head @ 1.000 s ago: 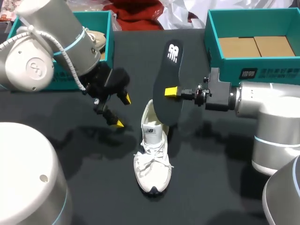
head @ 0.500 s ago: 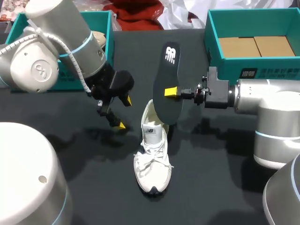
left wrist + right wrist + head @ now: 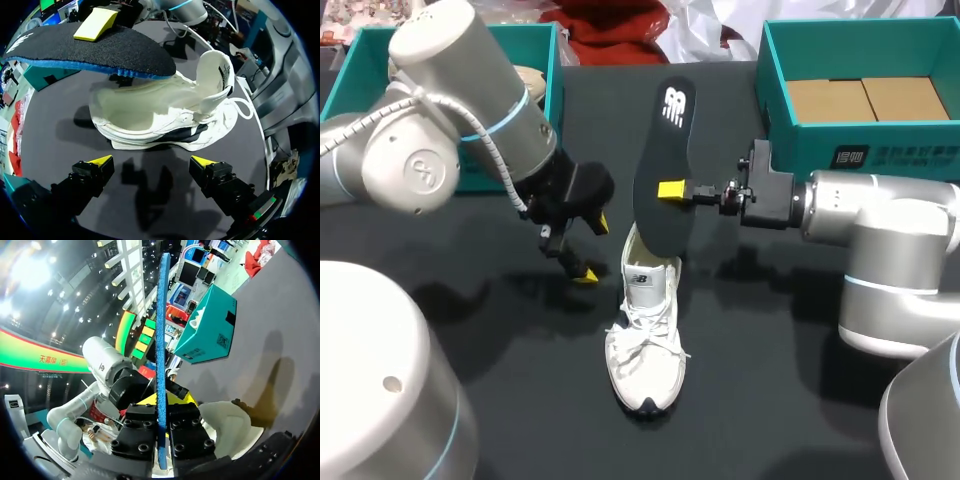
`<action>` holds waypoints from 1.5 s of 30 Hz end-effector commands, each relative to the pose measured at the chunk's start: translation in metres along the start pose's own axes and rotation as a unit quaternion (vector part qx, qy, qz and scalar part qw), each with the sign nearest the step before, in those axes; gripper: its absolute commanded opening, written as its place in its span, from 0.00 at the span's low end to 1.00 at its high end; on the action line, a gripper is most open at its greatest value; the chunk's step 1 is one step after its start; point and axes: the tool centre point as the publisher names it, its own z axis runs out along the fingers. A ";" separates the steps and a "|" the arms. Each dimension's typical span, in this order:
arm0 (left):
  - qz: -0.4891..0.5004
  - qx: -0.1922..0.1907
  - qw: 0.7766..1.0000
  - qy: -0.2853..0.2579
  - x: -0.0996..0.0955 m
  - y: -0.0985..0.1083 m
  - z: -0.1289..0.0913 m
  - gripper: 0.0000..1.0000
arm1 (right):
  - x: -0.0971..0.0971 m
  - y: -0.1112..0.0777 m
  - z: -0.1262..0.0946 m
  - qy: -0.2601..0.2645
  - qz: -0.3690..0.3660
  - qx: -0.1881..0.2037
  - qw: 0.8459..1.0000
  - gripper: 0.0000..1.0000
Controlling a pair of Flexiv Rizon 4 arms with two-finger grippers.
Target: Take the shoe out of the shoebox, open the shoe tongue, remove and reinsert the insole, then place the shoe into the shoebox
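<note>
Pinching thin, dark, blue-edged insole (image 3: 655, 150)

You have a black, matte table (image 3: 770, 400) spread across the head view. Its surface looks flat and plain. Soft, blurred shadows lie on it in patches, and the light falls evenly without glare.

My left arm (image 3: 450, 140) comes in from the left, bent at the elbow, with its wrist angled down and in toward the middle. My left gripper (image 3: 593, 250) hangs low, its two yellow-tipped fingers spread wide with nothing between them. My right arm (image 3: 880, 225) reaches in level from the right. My right gripper (image 3: 672, 189) points sideways toward the middle, fingers pinched flat against both faces of the insole (image 3: 658, 170).
</note>
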 end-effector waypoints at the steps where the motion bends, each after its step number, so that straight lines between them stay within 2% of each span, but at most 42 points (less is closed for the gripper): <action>1: 0.000 0.002 1.000 0.007 -0.008 0.002 0.005 1.00 | -0.002 -0.002 0.007 0.001 -0.002 -0.013 1.000 0.00; 7: 0.000 0.002 1.000 0.007 -0.008 0.002 0.005 1.00 | -0.002 -0.002 0.007 0.001 -0.002 -0.013 1.000 0.00; 10: 0.005 -0.002 1.000 0.003 -0.008 -0.004 0.012 1.00 | -0.004 -0.003 0.009 -0.001 -0.003 -0.013 1.000 0.00; 15: 0.011 -0.001 1.000 -0.004 -0.007 -0.005 0.015 1.00 | -0.005 -0.001 0.016 0.025 -0.032 -0.030 0.999 0.00; 26: 0.008 0.010 1.000 -0.005 -0.006 -0.004 0.018 1.00 | -0.010 0.004 0.030 0.051 -0.060 -0.030 0.996 0.00; 38: 0.008 0.010 1.000 -0.005 -0.006 -0.004 0.018 1.00 | -0.011 0.004 0.030 0.049 -0.066 -0.031 0.996 0.00; 45: 0.008 0.010 1.000 -0.005 -0.006 -0.004 0.018 1.00 | -0.015 -0.001 0.035 0.058 -0.097 -0.057 0.992 0.00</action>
